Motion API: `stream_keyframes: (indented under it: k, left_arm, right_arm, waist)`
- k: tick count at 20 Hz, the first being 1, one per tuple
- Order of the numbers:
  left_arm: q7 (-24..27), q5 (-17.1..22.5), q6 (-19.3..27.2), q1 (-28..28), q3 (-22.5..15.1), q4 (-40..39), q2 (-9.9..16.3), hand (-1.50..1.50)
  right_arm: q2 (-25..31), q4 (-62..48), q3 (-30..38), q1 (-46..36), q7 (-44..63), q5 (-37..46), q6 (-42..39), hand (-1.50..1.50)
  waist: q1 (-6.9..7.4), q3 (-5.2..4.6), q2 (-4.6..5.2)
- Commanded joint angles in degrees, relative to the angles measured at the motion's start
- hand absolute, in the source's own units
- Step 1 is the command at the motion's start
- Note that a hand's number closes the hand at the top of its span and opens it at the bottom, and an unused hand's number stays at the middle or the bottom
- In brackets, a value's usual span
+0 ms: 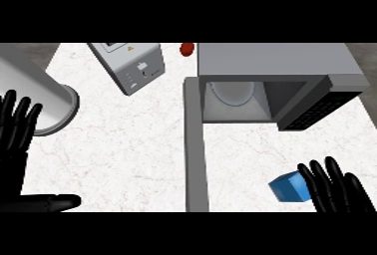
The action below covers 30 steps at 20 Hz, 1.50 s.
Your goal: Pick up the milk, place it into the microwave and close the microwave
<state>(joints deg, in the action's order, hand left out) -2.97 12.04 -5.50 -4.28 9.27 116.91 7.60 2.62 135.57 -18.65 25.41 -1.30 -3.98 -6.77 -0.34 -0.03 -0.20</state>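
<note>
Nearest the view, the right hand (337,188) is seen at the bench's (125,149) near right corner, fingers straight and spread, with the blue milk (289,188) just beside it on its left, possibly touching. Far less reach is needed than from the left hand (18,130), rested open at the left edge. Beyond the milk, the microwave (273,84) is found open.

Kitchen, marble counter (132,149), open microwave (273,84), small appliance (129,64)

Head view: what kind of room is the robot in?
Most likely a kitchen. An open microwave sits on a white marble-look counter, with a small blue milk carton near the right hand.
</note>
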Motion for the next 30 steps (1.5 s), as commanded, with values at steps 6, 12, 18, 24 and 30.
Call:
stream_keyframes:
  k: [6,12,18,24,30]
  left_arm:
    - [3.0,0.6,-4.4,-11.2,-1.5,5.1,-2.7,-1.50]
    - [6.6,1.6,-7.5,-17.8,0.2,7.3,-2.8,-1.50]
    - [5.6,2.6,-8.6,-20.6,0.2,12.8,-3.6,-1.50]
    - [7.8,0.8,-10.1,-25.0,-0.5,13.1,-6.3,-1.50]
    - [9.2,1.3,-12.6,-23.3,1.4,10.5,-5.6,-1.50]
  right_arm:
    - [-0.3,-0.3,-6.6,11.3,-10.6,9.1,2.7,-1.50]
    - [-1.2,1.7,-3.3,11.9,-10.0,13.8,8.5,-1.50]
    - [-2.6,-11.0,1.2,5.7,-16.3,13.4,14.0,-1.50]
    - [-1.4,-17.9,9.1,-0.1,-17.1,8.8,12.5,-1.50]
    - [-1.3,-25.0,11.9,0.5,-22.9,8.0,13.2,-1.50]
  waist:
    - [0.14,0.03,-0.02]
    - [0.47,0.00,0.01]
    - [0.71,0.05,0.09]
    - [0.83,0.05,0.13]
    - [0.57,0.04,0.12]
